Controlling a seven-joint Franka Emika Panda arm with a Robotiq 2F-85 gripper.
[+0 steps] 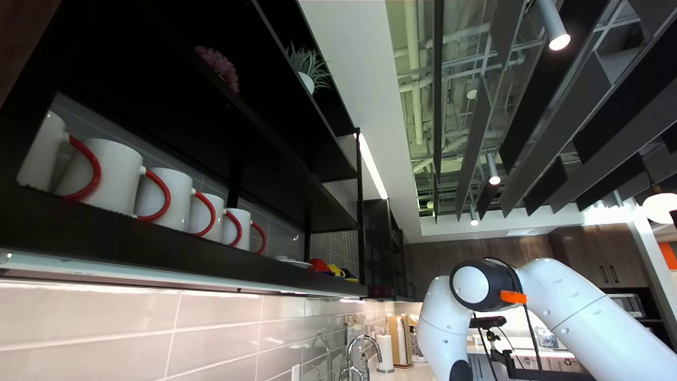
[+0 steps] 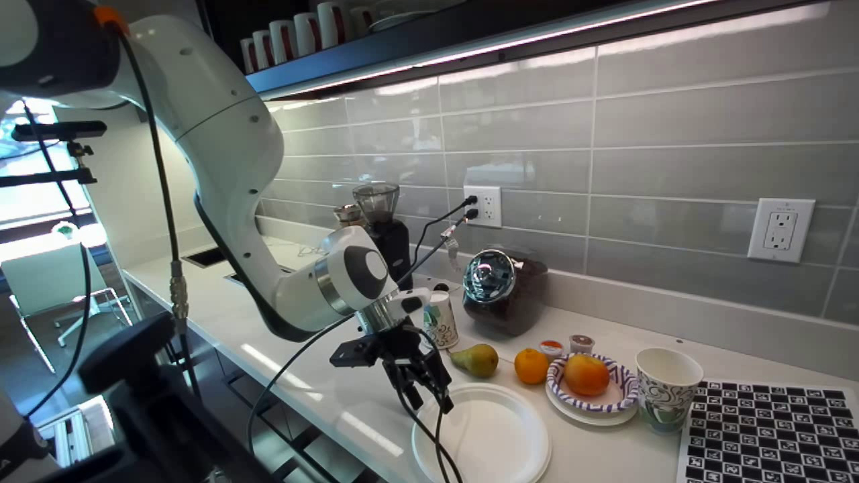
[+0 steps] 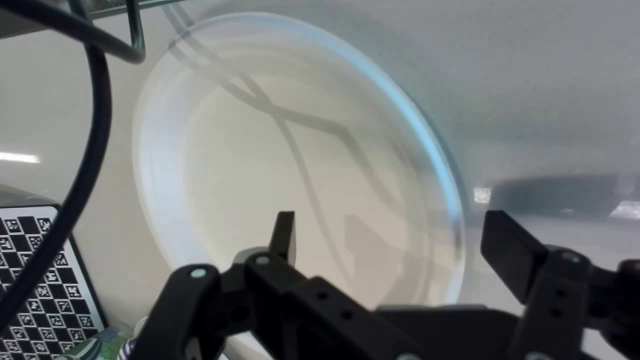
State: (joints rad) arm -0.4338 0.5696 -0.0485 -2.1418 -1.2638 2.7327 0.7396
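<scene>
The pincer (image 3: 397, 240) is wide open. In the wrist view, the right edge of a big white plate (image 3: 240, 150) runs between its two black fingers (image 3: 512, 252). I cannot tell if they touch it. In an exterior view, the plate lies flat on the white desk (image 2: 617, 456), low down and a bit right of the middle. A green pear (image 2: 478, 362) lies just above the plate, and an orange (image 2: 531, 367) is just right of the pear. Farther right, a bowl (image 2: 624, 382) with a purple zigzag rim holds a red and orange fruit (image 2: 586, 374). Two little tubs (image 2: 581, 344) stand right behind it; any words on their lids are too small to read. A tall paper cup (image 2: 666, 392) with curly leaf pictures stands to the right of the bowl. At the lower right, a board (image 2: 772, 429) has black squares and white ones with tiny code marks inside. At the left of an exterior view, white mugs (image 1: 116, 174) with red handles stand in a row on a black shelf (image 1: 174, 251).
</scene>
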